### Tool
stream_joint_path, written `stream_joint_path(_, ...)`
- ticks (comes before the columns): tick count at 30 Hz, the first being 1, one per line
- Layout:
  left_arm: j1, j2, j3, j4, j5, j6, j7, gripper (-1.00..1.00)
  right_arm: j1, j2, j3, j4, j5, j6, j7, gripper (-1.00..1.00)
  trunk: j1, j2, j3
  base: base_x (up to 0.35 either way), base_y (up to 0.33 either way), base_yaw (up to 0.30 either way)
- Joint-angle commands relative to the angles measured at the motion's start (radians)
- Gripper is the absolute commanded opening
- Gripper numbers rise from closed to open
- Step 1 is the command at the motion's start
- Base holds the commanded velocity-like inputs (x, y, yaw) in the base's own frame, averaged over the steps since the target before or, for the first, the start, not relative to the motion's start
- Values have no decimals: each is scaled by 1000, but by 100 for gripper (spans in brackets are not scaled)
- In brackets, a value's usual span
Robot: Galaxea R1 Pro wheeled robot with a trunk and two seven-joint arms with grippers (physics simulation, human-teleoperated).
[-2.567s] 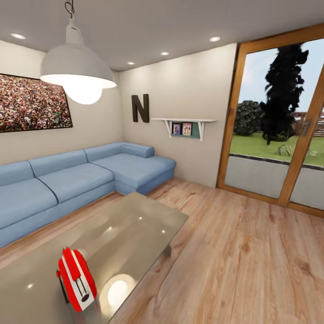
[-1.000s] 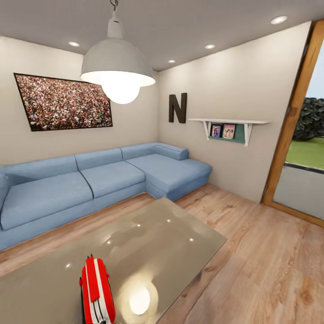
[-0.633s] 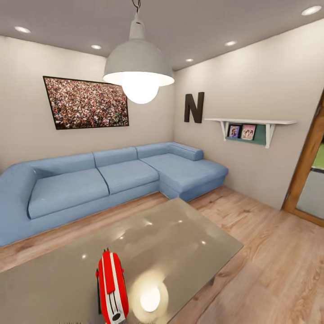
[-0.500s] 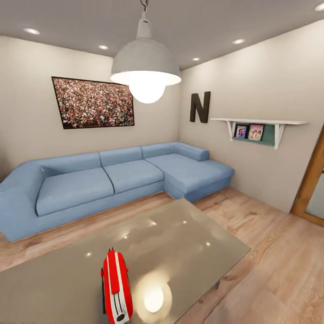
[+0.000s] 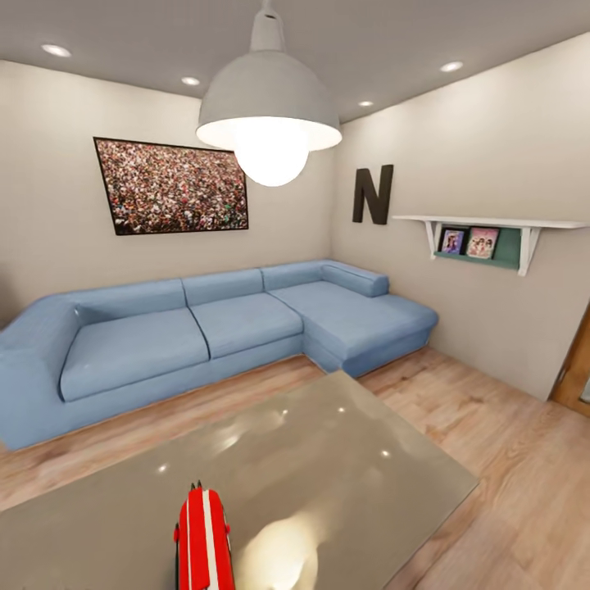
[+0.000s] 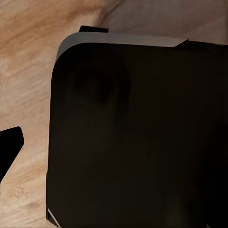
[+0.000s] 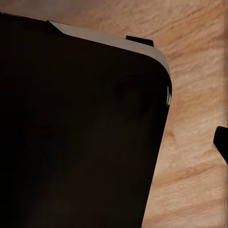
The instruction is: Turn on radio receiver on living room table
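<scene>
End effector states cannot be told. Approach step: radio receiver on tabletop; next, reach its dial.

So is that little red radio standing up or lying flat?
Standing up: the radio rests on its narrow edge on the glossy table, wire handle on top.

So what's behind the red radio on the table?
Behind the radio receiver stretches bare glossy table, then wood floor and the blue sofa. The radio's lower part is cut off by the frame edge.
</scene>
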Motion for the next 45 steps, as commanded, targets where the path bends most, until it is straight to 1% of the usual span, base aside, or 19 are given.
stream_joint_path(1, 0, 0, 0, 0, 0, 0, 0, 100, 0, 0, 0, 0, 0, 0, 0, 100, 0, 0, 0, 68, 0, 216)
stream_joint_path(19, 0, 0, 0, 0, 0, 0, 0, 100, 0, 2, 1, 0, 6, -2, 0, 100, 0, 0, 0, 7, 0, 276)
stream_joint_path(37, 0, 0, 0, 0, 0, 1, 0, 100, 0, 2, 1, 0, 10, -2, 0, 100, 0, 0, -6, 1, 0, 282)
stream_joint_path(45, 0, 0, 0, 0, 1, 0, 0, 100, 1, 1, 1, 0, 11, -2, 1, 100, 0, 0, -7, 185, -155, 69)
